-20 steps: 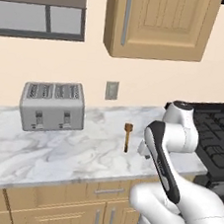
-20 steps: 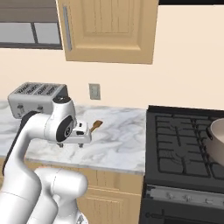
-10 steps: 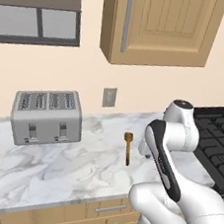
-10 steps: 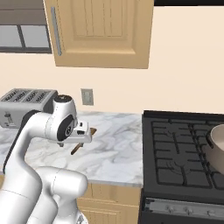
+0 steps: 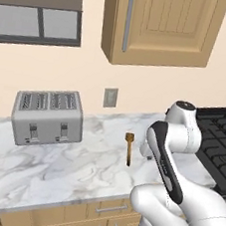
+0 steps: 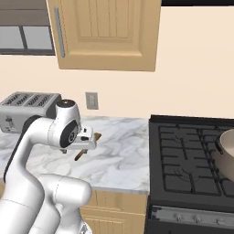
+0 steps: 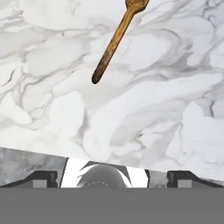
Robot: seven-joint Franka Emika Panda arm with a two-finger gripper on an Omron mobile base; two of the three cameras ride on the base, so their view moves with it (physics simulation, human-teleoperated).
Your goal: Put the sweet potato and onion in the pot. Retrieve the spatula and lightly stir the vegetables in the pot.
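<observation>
Since a second ago the whole scene has shifted slightly in both base views, so the base has moved a little; the toaster (image 5: 48,117) and spatula (image 5: 129,147) lie as they did on the marble. That spatula is a slim, warm-brown wooden piece, a straight handle widening to a small flat blade, lying flat on the white, grey-veined marble counter (image 5: 68,167). In the hand view it runs from about 11 o'clock up to 1 o'clock, blade toward the top edge, apart from the gripper (image 7: 112,177), whose two dark tips stand spread wide at the bottom, holding nothing. A boxy brushed-metal toaster with four slots sits at 9 o'clock of the spatula in the left base view. Behind it are a cream wall, a grey outlet plate (image 5: 110,97), a light-wood wall cabinet (image 5: 163,28) with a long steel handle, and a window (image 5: 37,23). At 3 o'clock in the right base view stands a black stove (image 6: 192,164) with cast grates, and the pot's (image 6: 227,145) beige-grey rim shows at its right edge.
</observation>
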